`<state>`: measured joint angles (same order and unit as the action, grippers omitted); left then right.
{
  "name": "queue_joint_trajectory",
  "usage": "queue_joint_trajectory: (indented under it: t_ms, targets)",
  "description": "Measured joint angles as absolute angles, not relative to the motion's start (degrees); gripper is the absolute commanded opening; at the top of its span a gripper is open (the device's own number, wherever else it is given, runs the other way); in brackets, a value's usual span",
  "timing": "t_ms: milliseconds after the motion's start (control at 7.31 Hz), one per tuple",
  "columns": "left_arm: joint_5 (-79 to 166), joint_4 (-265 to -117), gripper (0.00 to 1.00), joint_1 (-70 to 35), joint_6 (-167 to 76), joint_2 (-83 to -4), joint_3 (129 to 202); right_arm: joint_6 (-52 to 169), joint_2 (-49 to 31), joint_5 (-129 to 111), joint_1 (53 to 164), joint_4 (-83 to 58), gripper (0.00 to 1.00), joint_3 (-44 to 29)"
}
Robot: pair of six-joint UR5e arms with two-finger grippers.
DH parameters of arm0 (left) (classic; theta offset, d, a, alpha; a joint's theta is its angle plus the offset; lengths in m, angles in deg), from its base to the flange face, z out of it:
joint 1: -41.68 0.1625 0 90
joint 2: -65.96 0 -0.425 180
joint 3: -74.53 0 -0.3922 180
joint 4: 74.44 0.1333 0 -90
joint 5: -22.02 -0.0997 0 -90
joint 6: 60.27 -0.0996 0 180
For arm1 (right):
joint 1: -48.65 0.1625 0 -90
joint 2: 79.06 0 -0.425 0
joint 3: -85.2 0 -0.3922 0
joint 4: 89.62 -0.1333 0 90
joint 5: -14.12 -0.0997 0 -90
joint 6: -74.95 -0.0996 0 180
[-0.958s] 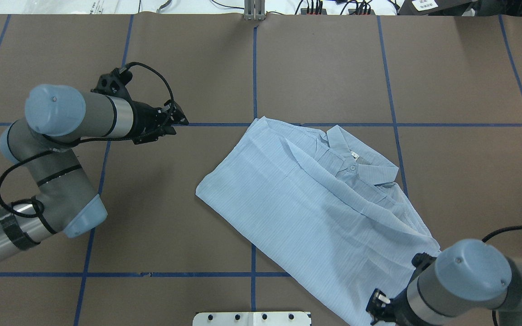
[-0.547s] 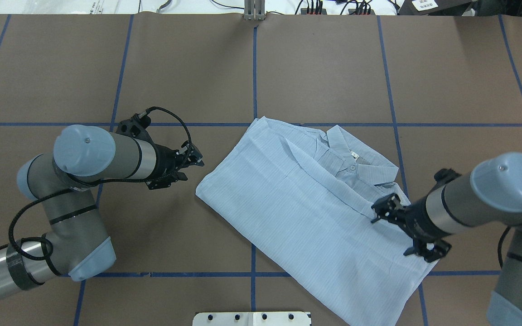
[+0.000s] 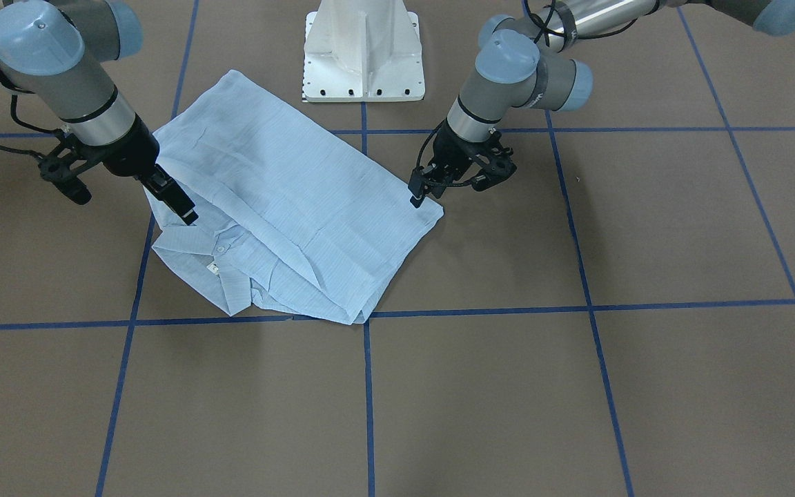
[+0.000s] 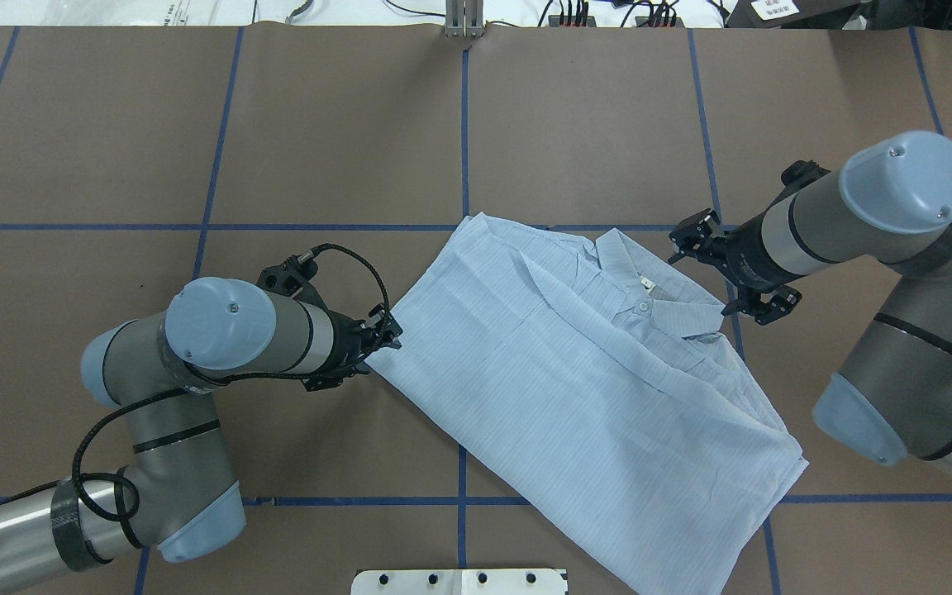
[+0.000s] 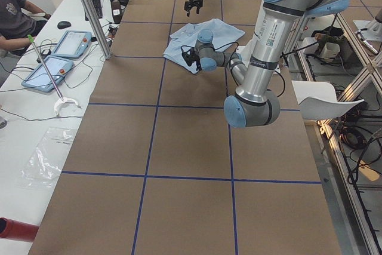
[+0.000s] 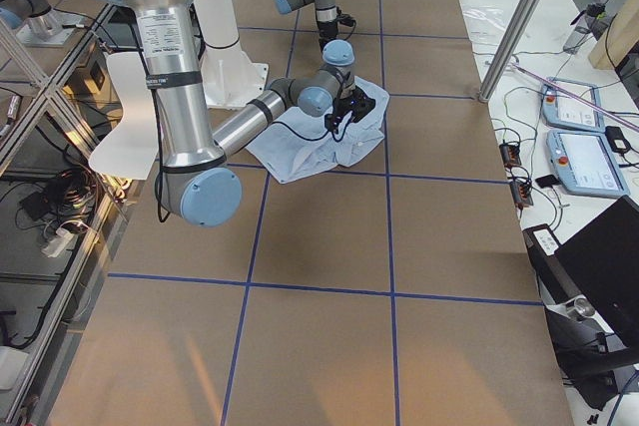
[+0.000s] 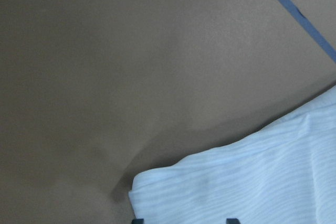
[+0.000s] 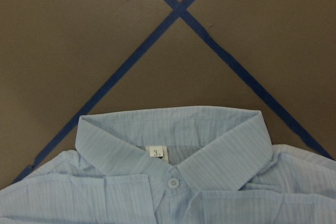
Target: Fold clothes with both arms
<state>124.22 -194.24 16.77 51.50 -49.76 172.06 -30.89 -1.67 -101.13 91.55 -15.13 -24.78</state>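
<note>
The light-blue striped shirt [image 4: 592, 380] lies folded on the brown table, collar [image 8: 173, 135] and white neck tag [image 8: 156, 152] toward the far right. My left gripper [image 4: 389, 335] is low at the shirt's left corner [image 7: 252, 182]. It is open, and its fingertips [image 7: 137, 221] straddle the cloth edge. My right gripper [image 4: 701, 279] hovers open just right of the collar, holding nothing. In the front-facing view the shirt [image 3: 287, 200] spreads between the right gripper [image 3: 180, 207] and the left gripper [image 3: 425, 197].
The white pedestal base [image 3: 363, 48] stands just behind the shirt's near hem. Blue tape lines [image 4: 464, 124] grid the table. A person [image 5: 12, 16] sits at a side bench with tablets [image 5: 57, 64]. Cables lie along the far edge.
My left gripper came nearer and rightward, down to the shirt's left corner. My right arm swung from the shirt's near hem, over its right side, to the collar.
</note>
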Motion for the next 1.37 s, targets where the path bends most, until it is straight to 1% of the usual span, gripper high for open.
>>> queue_joint_trajectory:
  t_ms: [137, 274, 410, 547, 821, 1095, 1231, 1368]
  targets:
    - [123.9, -193.6, 0.6, 17.4, 51.5, -49.8, 171.9, -30.1, -3.0, -100.2, 91.9, -15.2, 1.0, -23.3]
    - [123.5, -193.1, 0.51, 18.3, 51.5, -49.9, 171.8, -29.9, -3.8, -99.7, 92.1, -15.3, 1.0, -22.6]
    - [123.3, -192.6, 0.22, 18.8, 51.5, -50.1, 171.5, -29.8, -4.1, -99.5, 92.2, -15.3, 1.0, -22.2]
    - [123.0, -192.4, 0.0, 18.9, 51.5, -50.2, 171.4, -29.8, -4.3, -99.4, 92.2, -15.4, 1.0, -22.0]
    - [120.2, -191.7, 0.0, 18.5, 50.6, -50.3, 171.3, -30.0, -4.3, -99.2, 92.5, -15.3, 1.0, -21.8]
    - [118.2, -191.5, 0.0, 14.9, 44.4, -50.7, 170.7, -30.3, -4.3, -99.1, 92.6, -15.2, 1.0, -21.8]
    - [118.0, -191.9, 0.0, 11.2, 40.2, -52.2, 168.4, -30.4, -4.3, -99.1, 92.6, -15.2, 1.0, -21.8]
    - [117.9, -192.8, 0.0, 7.2, 36.8, -55.8, 163.3, -30.5, -4.3, -99.1, 92.6, -15.2, 1.0, -21.8]
